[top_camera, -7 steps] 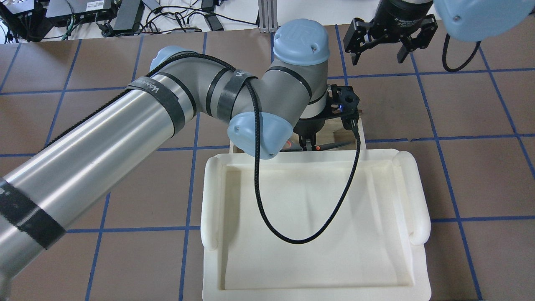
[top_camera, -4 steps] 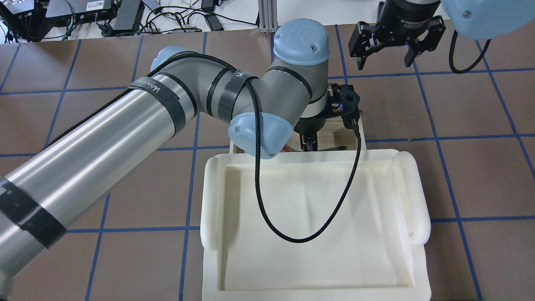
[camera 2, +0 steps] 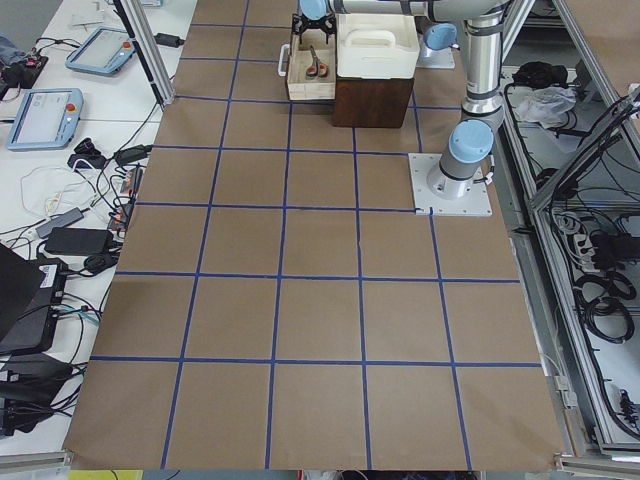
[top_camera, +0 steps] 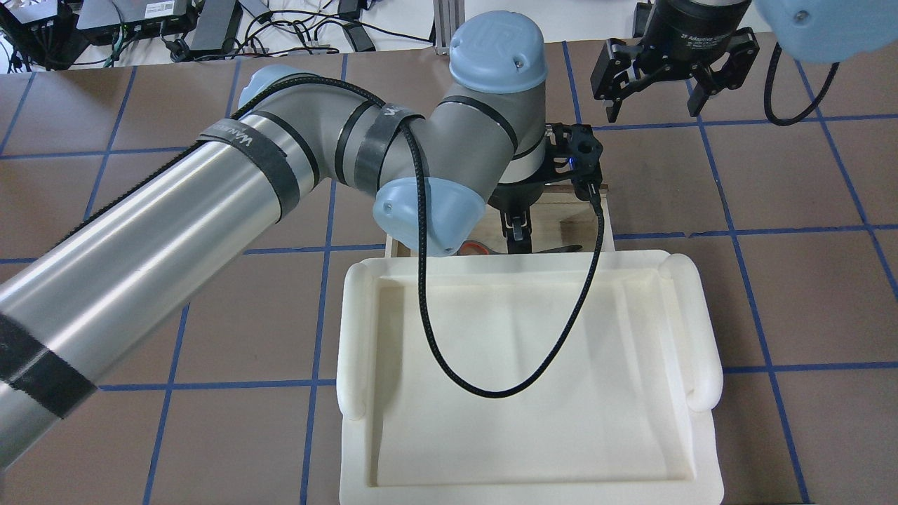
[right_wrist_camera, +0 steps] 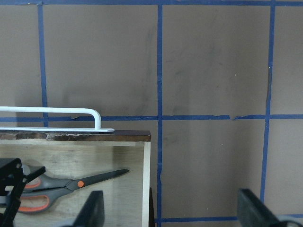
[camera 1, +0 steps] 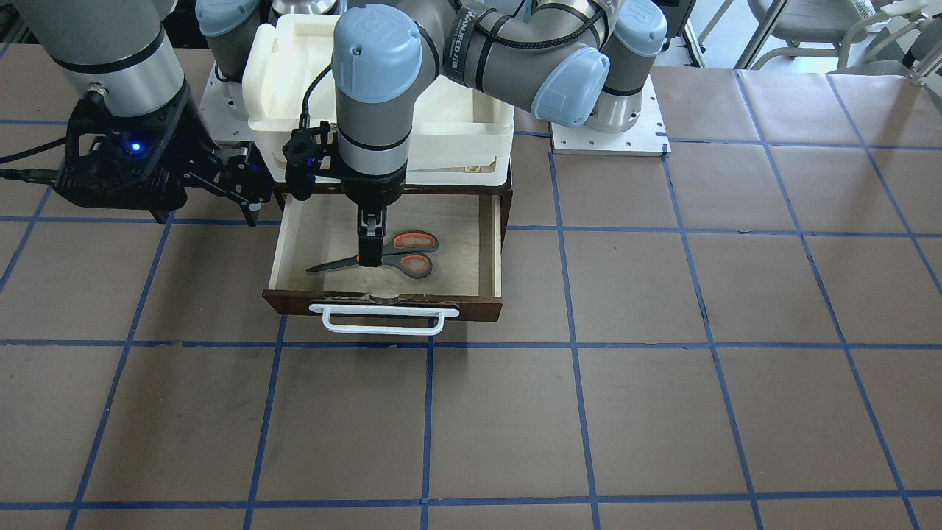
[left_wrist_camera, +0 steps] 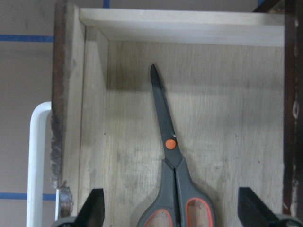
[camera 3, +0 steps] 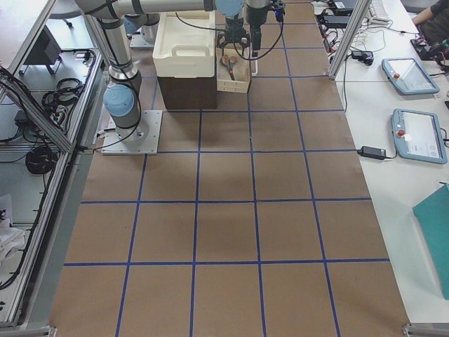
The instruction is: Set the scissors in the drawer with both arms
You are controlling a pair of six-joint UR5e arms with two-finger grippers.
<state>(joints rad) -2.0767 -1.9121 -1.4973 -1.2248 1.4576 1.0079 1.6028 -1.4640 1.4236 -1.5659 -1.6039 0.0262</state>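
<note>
The scissors (camera 1: 390, 258) lie flat on the pale floor of the open brown drawer (camera 1: 383, 303), blades pointing to the view's left. My left gripper (camera 1: 370, 258) hangs straight above their pivot. In the left wrist view the scissors (left_wrist_camera: 169, 142) lie between the two spread fingertips of the left gripper (left_wrist_camera: 173, 208), untouched by them. My right gripper (camera 1: 250, 184) is open and empty beside the drawer's side wall. The right wrist view shows the scissors (right_wrist_camera: 78, 183) inside the drawer's corner (right_wrist_camera: 94, 136). From overhead, only part of the blade and a bit of the orange handle of the scissors (top_camera: 561, 248) show under my left gripper (top_camera: 515, 242).
A white foam-like tray (top_camera: 701, 337) sits on top of the cabinet above the drawer and hides most of it from overhead. The drawer's white bar handle (camera 1: 383, 318) sticks out toward the operators' side. My right gripper (top_camera: 654, 109) hovers over brown table paper.
My left arm has risen a little while the scissors stay low in the drawer. My right gripper has drifted to the right in the overhead view, away from the drawer.
</note>
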